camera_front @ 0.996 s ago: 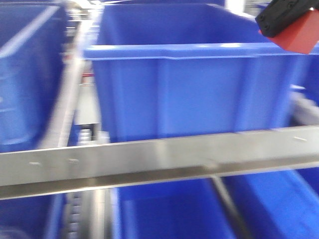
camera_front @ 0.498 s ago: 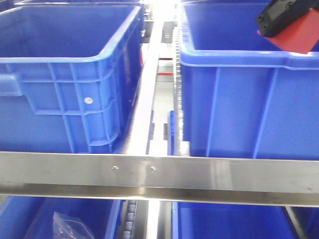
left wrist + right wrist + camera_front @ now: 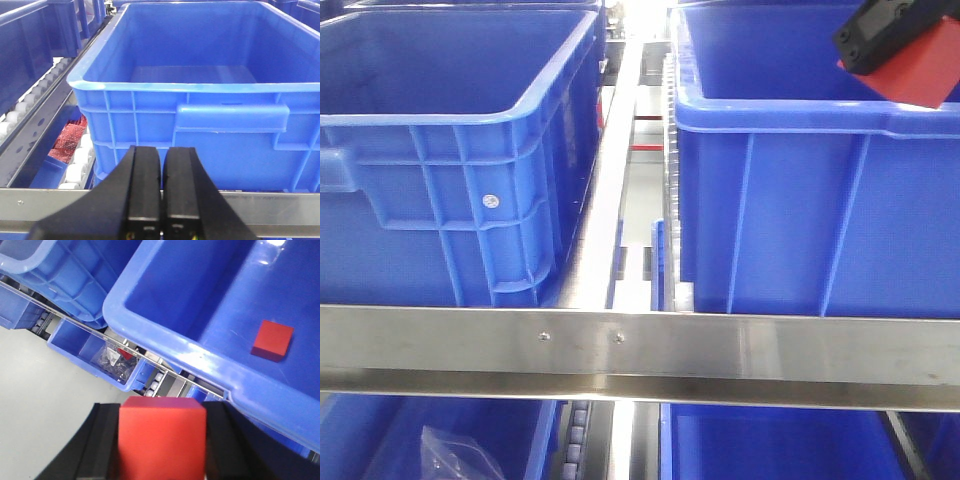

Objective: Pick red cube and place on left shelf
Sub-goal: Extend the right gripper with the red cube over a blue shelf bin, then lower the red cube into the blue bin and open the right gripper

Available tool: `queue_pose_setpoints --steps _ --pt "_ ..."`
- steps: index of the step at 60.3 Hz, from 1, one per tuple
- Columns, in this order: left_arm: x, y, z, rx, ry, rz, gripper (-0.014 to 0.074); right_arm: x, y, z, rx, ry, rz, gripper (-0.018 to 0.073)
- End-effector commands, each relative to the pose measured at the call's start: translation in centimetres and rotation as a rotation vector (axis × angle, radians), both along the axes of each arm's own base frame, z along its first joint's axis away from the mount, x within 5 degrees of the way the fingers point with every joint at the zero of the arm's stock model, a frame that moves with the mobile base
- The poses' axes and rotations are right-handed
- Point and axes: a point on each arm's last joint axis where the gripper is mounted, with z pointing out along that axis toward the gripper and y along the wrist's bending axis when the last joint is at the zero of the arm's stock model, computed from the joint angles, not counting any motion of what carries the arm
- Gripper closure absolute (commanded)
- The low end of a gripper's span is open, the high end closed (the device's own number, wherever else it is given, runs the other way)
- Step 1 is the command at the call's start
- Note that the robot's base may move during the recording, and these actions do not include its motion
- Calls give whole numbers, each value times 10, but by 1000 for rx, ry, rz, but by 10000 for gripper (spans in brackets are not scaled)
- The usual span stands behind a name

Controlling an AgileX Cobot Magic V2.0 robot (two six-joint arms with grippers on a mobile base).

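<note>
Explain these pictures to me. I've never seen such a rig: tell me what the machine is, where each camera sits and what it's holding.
This is a two-armed robot at a rack of blue plastic bins. The front camera looks over a metal rail at the left bin and the right bin. The other two cameras ride on the wrists, just behind the grippers. The left gripper is shut with nothing in it, facing a blue bin. The right gripper clamps the red cube. Its camera looks down into a bin where a second red block lies.
</note>
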Motion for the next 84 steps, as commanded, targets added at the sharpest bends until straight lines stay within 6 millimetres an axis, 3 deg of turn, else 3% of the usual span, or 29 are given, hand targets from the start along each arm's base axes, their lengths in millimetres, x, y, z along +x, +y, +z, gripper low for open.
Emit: queue_pose_setpoints --steps 1,68,84 --pt "0 0 1 -13 -81 -5 495 1 0 17 54 -99 -7 505" --pt "0 0 1 -13 -81 -5 495 3 1 19 66 -123 -13 505" --pt "0 0 1 -13 -81 -5 495 1 0 48 100 -190 -10 505"
